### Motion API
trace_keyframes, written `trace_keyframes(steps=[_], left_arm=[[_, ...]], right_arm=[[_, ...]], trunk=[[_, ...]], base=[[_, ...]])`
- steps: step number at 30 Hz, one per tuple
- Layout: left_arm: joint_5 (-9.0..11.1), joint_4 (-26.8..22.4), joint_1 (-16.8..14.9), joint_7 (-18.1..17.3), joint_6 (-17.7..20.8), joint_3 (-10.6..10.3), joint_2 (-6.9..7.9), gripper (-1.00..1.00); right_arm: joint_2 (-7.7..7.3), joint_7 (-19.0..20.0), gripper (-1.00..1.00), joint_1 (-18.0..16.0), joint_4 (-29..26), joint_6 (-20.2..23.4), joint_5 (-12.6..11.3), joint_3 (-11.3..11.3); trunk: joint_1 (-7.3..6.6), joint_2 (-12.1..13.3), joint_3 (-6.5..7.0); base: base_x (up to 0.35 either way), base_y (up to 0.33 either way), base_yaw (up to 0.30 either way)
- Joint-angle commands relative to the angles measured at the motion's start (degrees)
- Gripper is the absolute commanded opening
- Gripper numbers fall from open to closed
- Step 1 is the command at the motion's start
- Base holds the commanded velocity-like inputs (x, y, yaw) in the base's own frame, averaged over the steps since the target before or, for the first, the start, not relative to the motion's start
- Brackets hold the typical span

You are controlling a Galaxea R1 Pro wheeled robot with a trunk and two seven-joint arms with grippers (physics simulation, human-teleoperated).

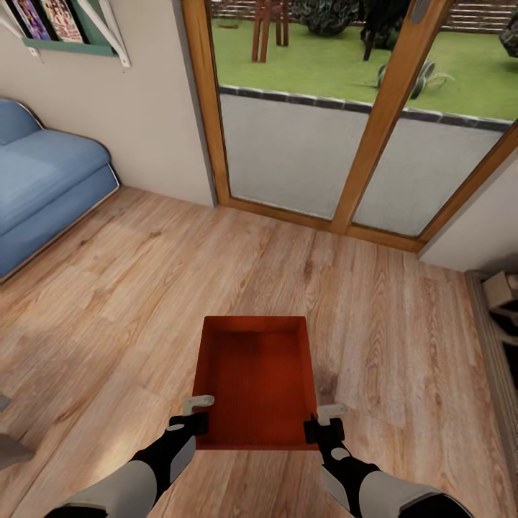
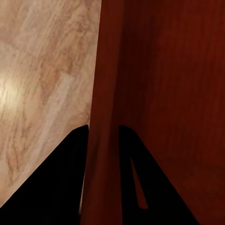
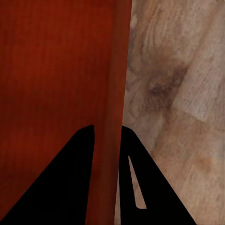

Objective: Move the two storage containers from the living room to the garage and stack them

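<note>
Fingers on both sides are pinched onto the walls of one orange-red container (image 1: 256, 381) — the left gripper (image 1: 196, 411) has the left wall near the corner closest to the robot, and the right gripper (image 1: 325, 420) has the right wall at the matching spot. From the left wrist camera the left gripper (image 2: 104, 136) plainly straddles the wall, one dark finger (image 2: 70, 187) outside and the other inside the container (image 2: 168, 84); the right wrist camera shows the same for the right gripper (image 3: 107, 136) on its wall of the container (image 3: 51, 70). The container sits level in front of the robot over the light wood-plank floor (image 1: 144, 280) of the living room; whether it is lifted clear or resting on the planks I cannot tell. To carry it well, I would say both arms should keep their spacing fixed and rise together, so that the thin walls are neither bent nor pulled out of the grip, and the base should turn slowly on its way to the garage. The head camera gives the room — a blue sofa (image 1: 43, 180) at the left, glass doors (image 1: 324, 144) ahead with lawn beyond — while the wrist cameras give the closeness of the grip on each wall.
</note>
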Motion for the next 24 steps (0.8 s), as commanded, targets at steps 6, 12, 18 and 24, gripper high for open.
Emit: trace_keyframes(steps=[6,12,18,24], left_arm=[[0.0,0.0,0.0,0.7,0.1,0.9,0.02,-1.00],[0.0,0.1,0.0,0.7,0.1,0.9,0.03,-1.00],[0.0,0.1,0.0,0.7,0.1,0.9,0.03,-1.00],[0.1,0.2,0.0,0.7,0.1,0.9,0.09,-1.00]], right_arm=[[0.07,0.1,-1.00,-0.1,-0.5,0.0,0.5,-3.0],[0.07,0.1,-1.00,-0.1,-0.5,-0.1,0.5,-3.0],[0.07,0.1,-1.00,0.0,-0.5,-0.2,0.5,-2.9],[0.03,0.1,-1.00,0.1,-0.4,-0.1,0.4,-3.0]], trunk=[[-1.33,2.4,1.05],[-2.65,4.8,2.13],[-3.96,7.2,3.21],[-5.28,9.6,4.28]], base=[[0.000,0.000,0.000],[0.000,0.000,0.000],[0.000,0.000,0.000],[0.000,0.000,0.000]])
